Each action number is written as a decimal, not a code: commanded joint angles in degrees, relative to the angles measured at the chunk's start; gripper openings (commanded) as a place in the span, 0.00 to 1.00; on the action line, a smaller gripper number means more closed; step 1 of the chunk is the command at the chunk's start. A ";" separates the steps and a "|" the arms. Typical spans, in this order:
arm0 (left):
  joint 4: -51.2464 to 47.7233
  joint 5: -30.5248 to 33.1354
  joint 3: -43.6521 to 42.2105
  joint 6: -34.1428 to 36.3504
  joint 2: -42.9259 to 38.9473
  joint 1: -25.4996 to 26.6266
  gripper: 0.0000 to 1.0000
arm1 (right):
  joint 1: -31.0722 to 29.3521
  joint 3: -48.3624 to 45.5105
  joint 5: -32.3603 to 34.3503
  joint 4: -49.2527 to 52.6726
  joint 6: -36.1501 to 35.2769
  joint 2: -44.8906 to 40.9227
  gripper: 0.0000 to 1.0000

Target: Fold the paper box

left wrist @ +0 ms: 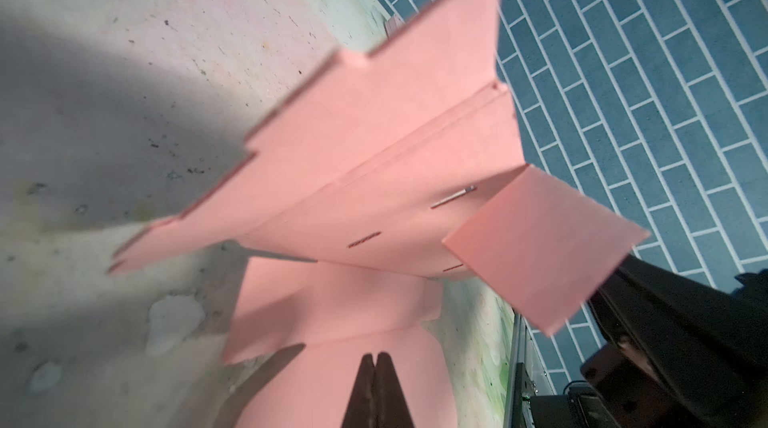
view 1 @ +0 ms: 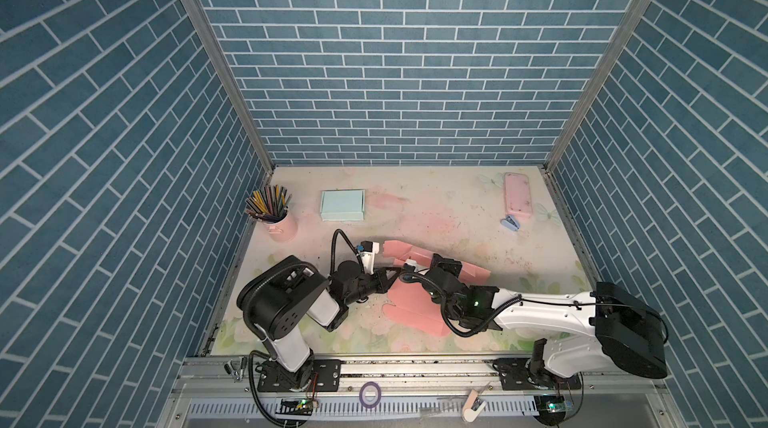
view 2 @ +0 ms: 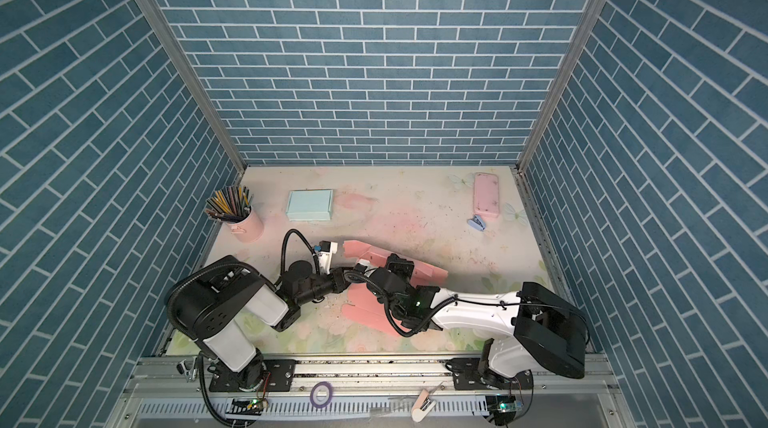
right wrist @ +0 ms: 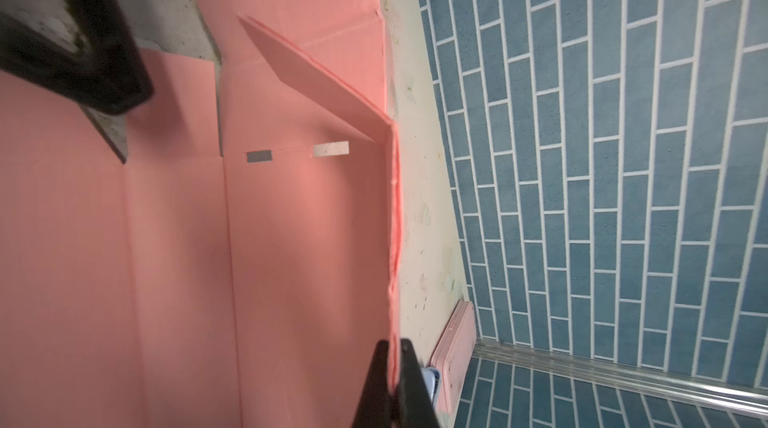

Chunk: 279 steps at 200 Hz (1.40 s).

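Pink paper box (view 1: 411, 307) lies part-unfolded on tabletop (view 1: 457, 205), front-middle, btwn both arms in both top views. R end effector (right wrist: 392, 342) is pinching the raised side wall of the box at its top edge; wall stands upright and a corner flap angles inward. L end effector (left wrist: 376, 357) has its fingers pressed together with nothing seen btwn them, tips over a flat panel of the box; can't tell if touching. Slots are visible along the fold line. Blue box (view 1: 342, 205), pencil cup (view 1: 282, 226) and pink case (view 1: 518, 196) sit well apart toward the back.
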<state>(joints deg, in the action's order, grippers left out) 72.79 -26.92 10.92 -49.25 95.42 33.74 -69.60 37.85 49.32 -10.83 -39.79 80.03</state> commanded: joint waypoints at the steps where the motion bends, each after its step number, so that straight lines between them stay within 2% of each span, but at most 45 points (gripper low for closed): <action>1: -4.52 -1.81 -2.70 2.22 -6.44 -2.24 0.07 | -0.53 -0.58 2.99 -6.36 -5.19 -0.87 0.00; 14: -13.57 -2.99 -2.59 2.64 -14.46 -4.34 0.08 | -0.66 -0.25 2.63 -6.31 -5.56 0.07 0.00; 33: -34.16 -5.27 1.81 5.88 -28.25 -7.82 0.10 | -1.43 0.85 2.18 -6.10 -6.49 2.81 0.00; 54: -62.59 0.30 11.12 15.98 -41.25 -10.40 0.14 | -1.78 1.64 1.80 -6.66 -7.81 4.67 0.00; 68: -70.91 2.33 16.28 20.06 -42.90 -12.73 0.16 | -1.94 1.93 1.16 -6.66 -8.04 5.20 0.00; 93: -68.35 -1.38 19.98 20.87 -35.28 -16.97 0.14 | -2.42 2.49 1.13 -7.09 -9.48 6.85 0.00; 127: -60.24 -1.54 22.23 21.05 -23.98 -17.39 0.11 | -3.03 3.12 1.41 -7.67 -11.16 10.40 0.00; 156: -61.31 2.01 25.48 24.52 -17.61 -17.48 0.09 | -3.06 3.55 0.52 -7.62 -11.31 12.35 0.00; 186: -59.15 1.11 28.25 24.95 -10.32 -17.57 0.08 | -2.99 3.51 0.25 -8.68 -11.90 13.73 0.00; 218: -59.19 2.14 31.48 26.48 -6.24 -17.65 0.08 | -2.86 2.60 1.11 -10.62 -13.43 13.93 0.00; 279: -56.76 -4.19 35.67 27.75 0.91 -17.31 0.08 | -2.46 2.51 1.03 -12.03 -14.51 14.37 0.00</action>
<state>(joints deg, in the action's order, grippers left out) 14.66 -28.25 46.09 -23.09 95.13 16.40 -72.10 41.08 51.44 -23.35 -51.53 93.32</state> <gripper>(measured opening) 0.082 0.050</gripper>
